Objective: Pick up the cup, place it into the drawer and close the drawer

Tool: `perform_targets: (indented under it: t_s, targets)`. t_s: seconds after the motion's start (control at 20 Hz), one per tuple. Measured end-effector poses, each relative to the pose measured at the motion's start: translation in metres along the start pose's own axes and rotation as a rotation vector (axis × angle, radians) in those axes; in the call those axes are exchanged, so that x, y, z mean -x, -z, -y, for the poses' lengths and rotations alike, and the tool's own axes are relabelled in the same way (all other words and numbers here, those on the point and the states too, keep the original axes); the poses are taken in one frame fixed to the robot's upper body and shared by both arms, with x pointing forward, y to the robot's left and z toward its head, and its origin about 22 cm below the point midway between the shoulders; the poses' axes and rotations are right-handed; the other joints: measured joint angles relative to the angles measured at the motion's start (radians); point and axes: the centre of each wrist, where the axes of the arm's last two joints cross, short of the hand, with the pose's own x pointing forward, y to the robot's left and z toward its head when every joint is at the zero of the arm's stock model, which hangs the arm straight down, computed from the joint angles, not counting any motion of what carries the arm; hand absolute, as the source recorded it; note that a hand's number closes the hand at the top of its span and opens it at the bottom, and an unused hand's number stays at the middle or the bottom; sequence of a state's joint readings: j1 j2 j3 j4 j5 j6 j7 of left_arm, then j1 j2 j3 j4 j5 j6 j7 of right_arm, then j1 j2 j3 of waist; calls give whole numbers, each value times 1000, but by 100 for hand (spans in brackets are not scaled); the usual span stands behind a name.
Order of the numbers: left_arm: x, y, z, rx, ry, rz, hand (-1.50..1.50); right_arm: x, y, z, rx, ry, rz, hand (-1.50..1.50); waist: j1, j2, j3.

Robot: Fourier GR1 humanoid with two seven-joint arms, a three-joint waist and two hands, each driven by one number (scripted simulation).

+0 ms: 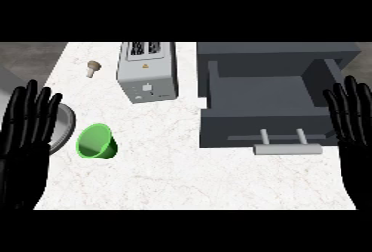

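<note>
A green cup [97, 141] stands upright on the white counter at the left, its mouth facing up. The grey drawer [265, 101] stands pulled out at the right, its inside bare, with a pale bar handle [287, 148] on its front. My left hand [25, 133] rests open at the left edge, fingers up, a short way left of the cup. At the right edge my right hand [352, 118] rests open, fingers up, beside the drawer's right wall. Neither hand touches anything.
A silver toaster [147, 71] stands at the back centre, left of the drawer. A small beige mushroom-like object [93, 68] lies at the back left. A round metal rim [65, 125] shows partly behind my left hand.
</note>
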State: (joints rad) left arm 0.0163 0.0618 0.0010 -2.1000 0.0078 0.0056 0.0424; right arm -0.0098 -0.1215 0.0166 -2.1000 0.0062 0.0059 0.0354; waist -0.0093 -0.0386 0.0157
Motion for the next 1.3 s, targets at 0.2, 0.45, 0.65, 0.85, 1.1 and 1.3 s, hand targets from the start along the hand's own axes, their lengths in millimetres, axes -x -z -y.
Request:
perform_targets:
  t_s: [0.2, 0.45, 0.65, 0.85, 1.1, 1.3]
  targets:
    - [3, 9, -16, 160, -62, 42, -150, -1, 2, 0, 14, 21, 43, -150, 3, 25, -11]
    - [23, 9, -43, 353, -235, -54, -150, 4, 2, -1, -56, 39, -17, -150, 5, 40, -17]
    - [46, 17, -85, 391, -331, -134, -150, 11, 7, -2, -106, 51, -62, -150, 5, 43, -17]
    - [69, 29, -116, 410, -354, -187, -150, 16, 14, -6, -126, 59, -82, -150, 4, 42, -17]
    - [99, 32, -136, 405, -329, -251, -150, 24, 25, 0, -133, 55, -85, -150, 4, 41, -16]
    - [130, 29, -139, 402, -303, -295, -150, 21, 34, 4, -137, 53, -73, -150, 1, 42, -16]
